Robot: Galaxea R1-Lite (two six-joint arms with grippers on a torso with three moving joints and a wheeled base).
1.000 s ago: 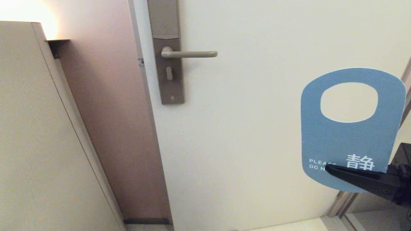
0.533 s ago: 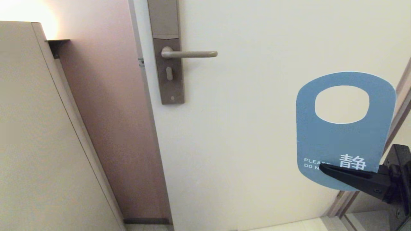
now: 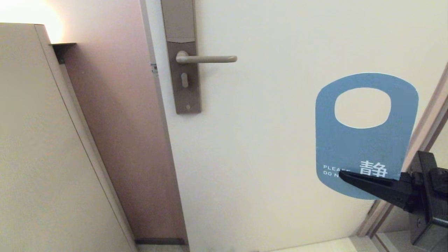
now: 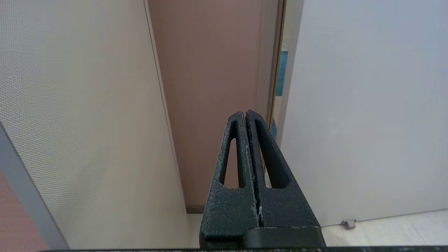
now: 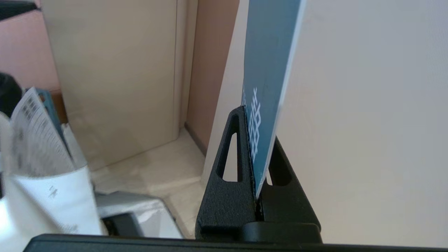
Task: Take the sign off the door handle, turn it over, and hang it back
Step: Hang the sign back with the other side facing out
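Your right pincer (image 3: 353, 176) clamps the flat blue oval-holed sign (image 3: 364, 147), upright, well right of the bare brushed-metal lever door handle (image 3: 206, 58). Rehanging remains. Left pincer (image 4: 246, 117) closed, idle.

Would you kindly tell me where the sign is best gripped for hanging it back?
Grip the sign as the right gripper does now: pinching the flat lower end edge-on from the right, below the oval hole. That leaves the hole free to slip over the door handle tip.
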